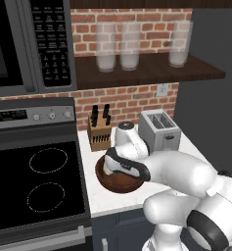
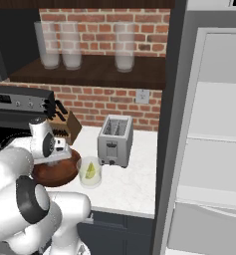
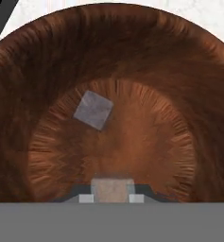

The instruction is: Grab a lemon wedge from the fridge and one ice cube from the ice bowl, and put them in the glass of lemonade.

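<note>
Gripper (image 3: 112, 194) is pinching an ice cube (image 3: 112, 188) low inside the ice bowl (image 3: 47, 56). A second cube (image 3: 93, 109) is lying at 11 o'clock (apart). Lemon wedge (image 2: 90, 171) is sitting in glass of lemonade (image 2: 89, 173), bowl's 3 o'clock.

I'm looking straight down into the ice bowl (image 3: 47, 61), its dark reddish-brown wood grain ringing the floor. My gripper (image 3: 112, 191) is shut on a pale ice cube (image 3: 112, 188) between its tips. A second cube (image 3: 93, 109) (greyer, turned cornerwise) lies ahead, slightly left, well apart.
</note>
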